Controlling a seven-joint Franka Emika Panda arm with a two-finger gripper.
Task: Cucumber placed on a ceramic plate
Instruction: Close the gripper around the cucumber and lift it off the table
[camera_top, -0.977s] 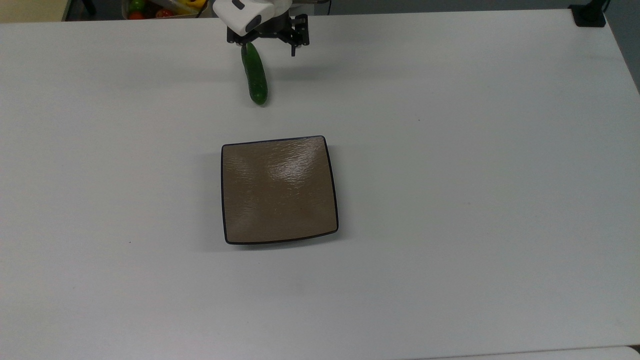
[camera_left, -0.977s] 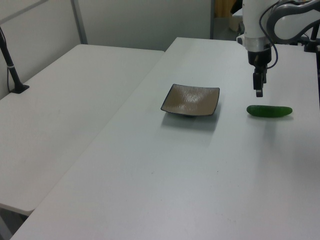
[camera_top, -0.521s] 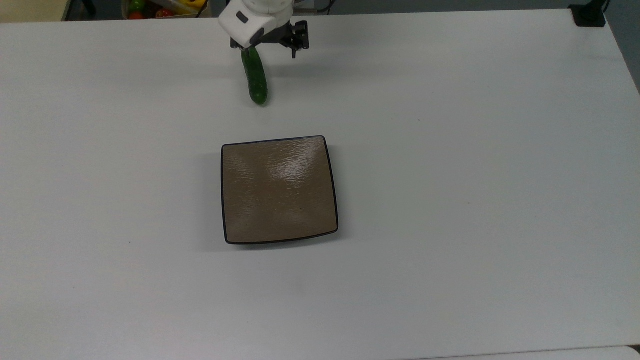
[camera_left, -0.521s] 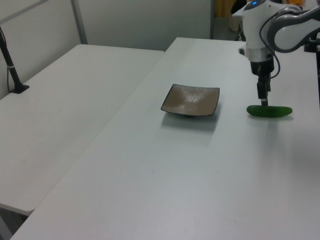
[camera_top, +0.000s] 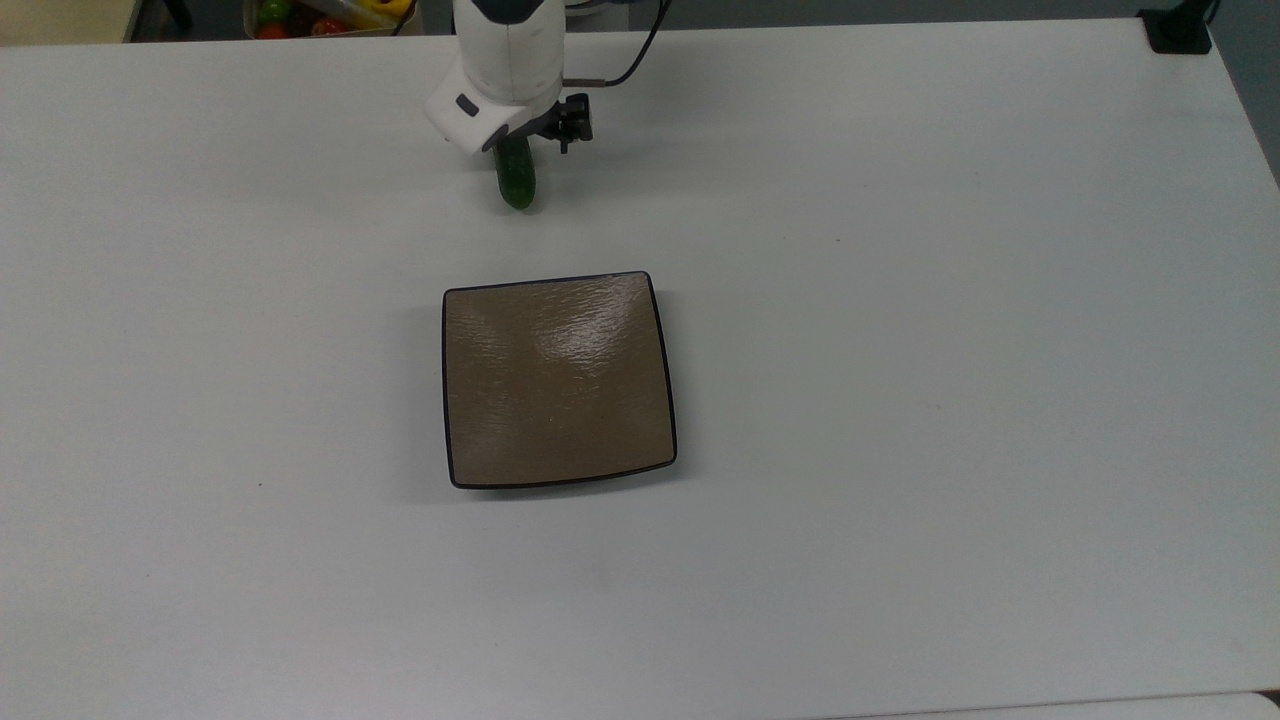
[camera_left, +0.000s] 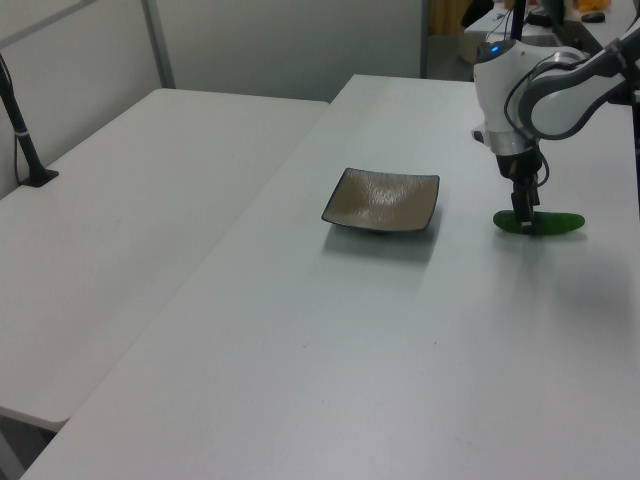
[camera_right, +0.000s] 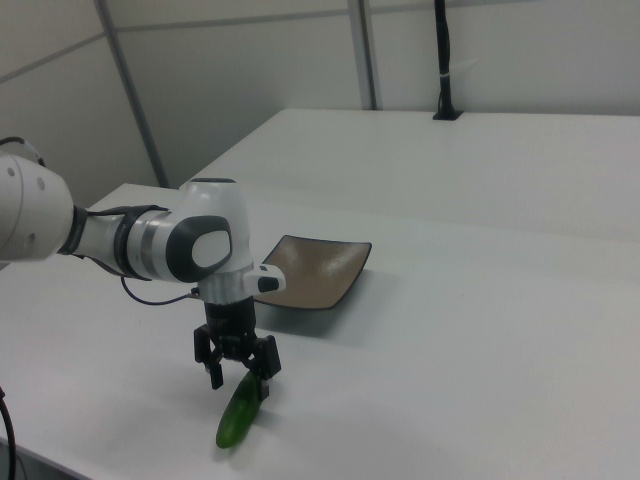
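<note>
On table (camera_top: 900, 300), cucumber (camera_top: 517, 183) long axis toward ceramic plate (camera_top: 557, 380); gripper (camera_right: 240, 372) fingers spread, straddling it.

So the arm reaches in from the far right of the left view, and its gripper (camera_left: 525, 217) is right down on the cucumber (camera_left: 540, 223), which is lying flat on the white table (camera_left: 400, 340). The fingers sit at about the middle of the cucumber. The brown square plate (camera_left: 382, 201) is just to the cucumber's left, not touching it. Further left there's a second white table (camera_left: 130, 200) with a black post (camera_left: 22, 128) standing on its left edge.
</note>
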